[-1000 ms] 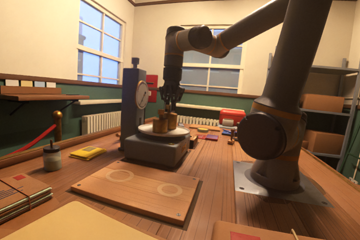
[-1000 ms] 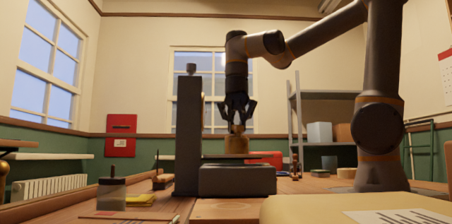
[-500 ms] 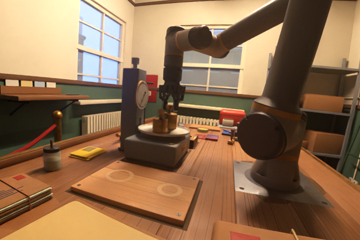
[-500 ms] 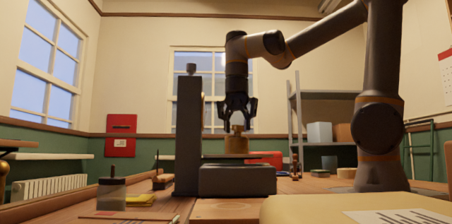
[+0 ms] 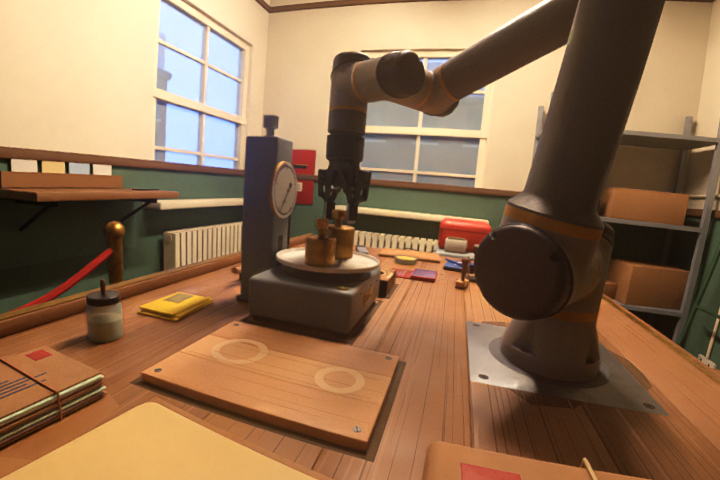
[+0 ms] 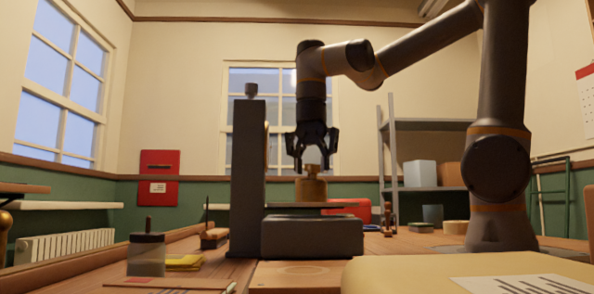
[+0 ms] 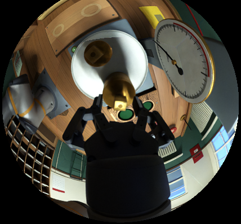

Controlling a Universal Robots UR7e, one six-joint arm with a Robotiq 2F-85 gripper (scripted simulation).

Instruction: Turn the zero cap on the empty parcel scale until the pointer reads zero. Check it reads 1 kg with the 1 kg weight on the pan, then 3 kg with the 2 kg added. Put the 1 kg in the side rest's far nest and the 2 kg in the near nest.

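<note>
A brass weight (image 5: 343, 235) (image 6: 311, 185) (image 7: 118, 91) stands upright on the far side of the scale's white pan (image 5: 328, 262) (image 7: 108, 64), and my gripper (image 5: 343, 210) (image 6: 312, 164) (image 7: 117, 106) hangs just above its knob, open and holding nothing. A second brass weight (image 5: 320, 244) (image 7: 97, 53) stands beside it on the pan's near side. The grey parcel scale (image 5: 313, 297) (image 6: 311, 236) has a tall column with a round dial (image 5: 284, 189) (image 7: 183, 61), and a dark zero cap (image 5: 270, 123) (image 6: 251, 89) on top. The wooden side rest (image 5: 276, 376) with two ring nests lies empty in front of the scale.
The arm's base (image 5: 553, 317) stands right of the scale. A glass jar (image 5: 104, 317), a yellow pad (image 5: 175, 304) and a parcel stack (image 5: 30, 390) lie left. A red box (image 5: 464, 232), tape and stamps sit behind the scale. Shelves (image 5: 655, 226) stand at far right.
</note>
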